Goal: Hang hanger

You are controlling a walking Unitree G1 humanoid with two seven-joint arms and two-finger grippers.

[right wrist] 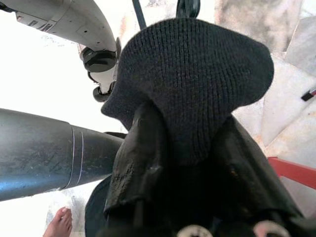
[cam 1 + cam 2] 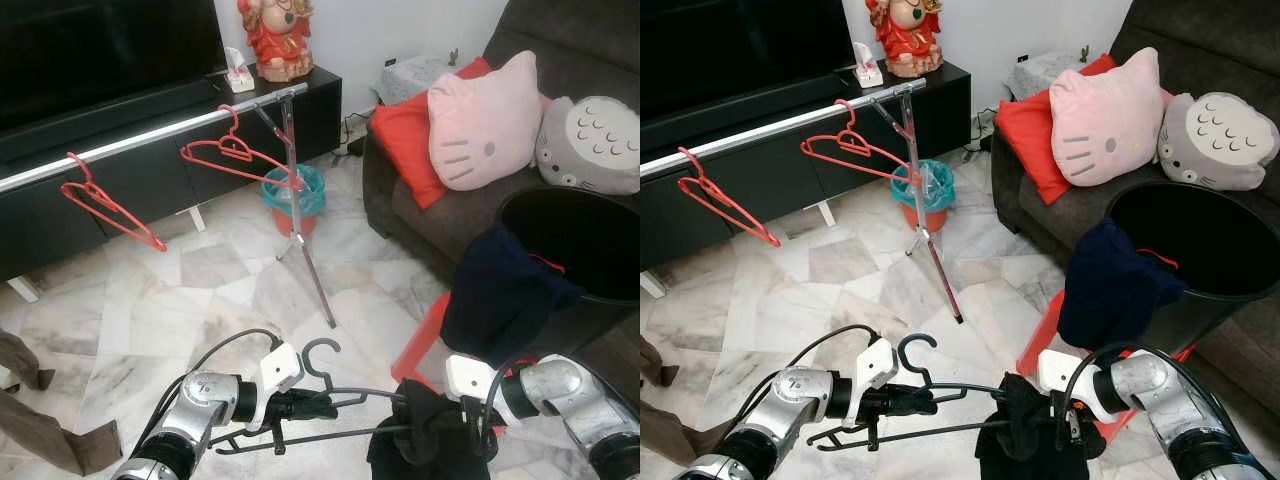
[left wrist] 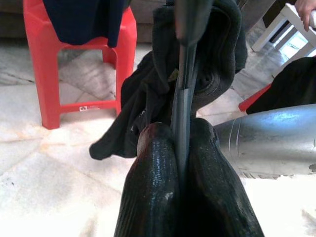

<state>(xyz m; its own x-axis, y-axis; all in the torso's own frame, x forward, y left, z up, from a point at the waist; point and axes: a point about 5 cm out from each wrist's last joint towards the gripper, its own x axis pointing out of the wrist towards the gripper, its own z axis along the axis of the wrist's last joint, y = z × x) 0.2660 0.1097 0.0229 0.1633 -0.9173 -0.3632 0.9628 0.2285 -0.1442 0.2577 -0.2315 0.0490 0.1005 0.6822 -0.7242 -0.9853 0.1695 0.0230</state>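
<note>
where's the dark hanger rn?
Low in the left eye view, the dark hanger is held between both arms: left end effector clamps it near the hook, right end effector grips the black garment on it.

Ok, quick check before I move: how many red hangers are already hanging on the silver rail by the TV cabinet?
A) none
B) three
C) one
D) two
D: two red hangers hang on the silver rail, while the left gripper is shut on the dark hanger and the right gripper grips the black garment.
</note>
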